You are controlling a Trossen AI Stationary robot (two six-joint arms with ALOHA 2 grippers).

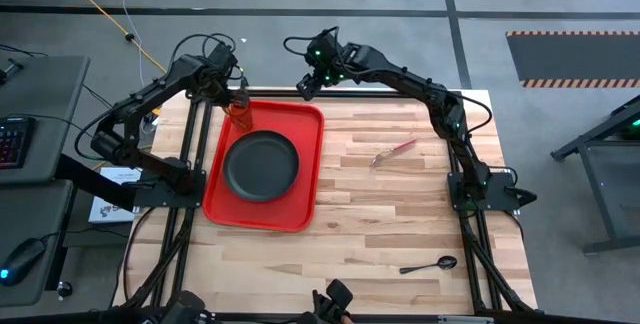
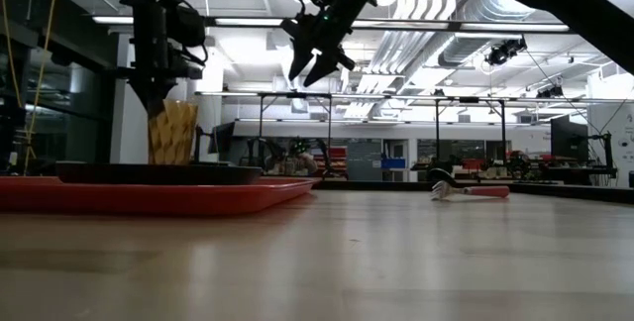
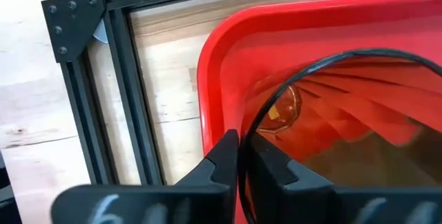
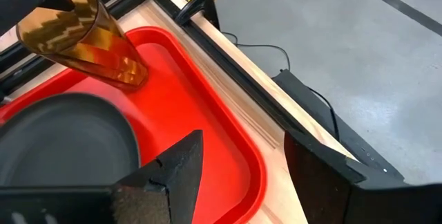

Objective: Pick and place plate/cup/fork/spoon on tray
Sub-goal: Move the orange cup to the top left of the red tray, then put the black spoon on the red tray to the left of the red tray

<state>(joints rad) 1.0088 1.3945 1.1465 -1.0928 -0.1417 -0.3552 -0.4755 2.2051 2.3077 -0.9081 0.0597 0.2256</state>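
Observation:
The red tray point(image 1: 311, 169) lies on the table's left half with the dark plate point(image 1: 261, 164) on it. The amber cup point(image 1: 240, 116) stands upright in the tray's far left corner, behind the plate in the low view point(image 2: 173, 133). My left gripper point(image 3: 238, 162) is shut on the cup. My right gripper point(image 1: 312, 82) is open and empty, raised above the table's far edge near the tray's far right corner. The fork point(image 1: 392, 151) lies on the wood right of the tray. The spoon point(image 1: 430, 263) lies near the front right edge. My left gripper pinches the cup's wall at its rim point(image 3: 250, 135), one finger inside the cup and one outside. The fingers come from above, pointing down. The cup is upright with its base point(image 4: 130, 79) at the tray's floor; I cannot tell whether it rests there.
Black frame rails point(image 3: 121, 106) run along the table's left and far edges close to the tray. Bare wood lies between the tray and the fork. Cables point(image 4: 207, 6) hang past the far edge.

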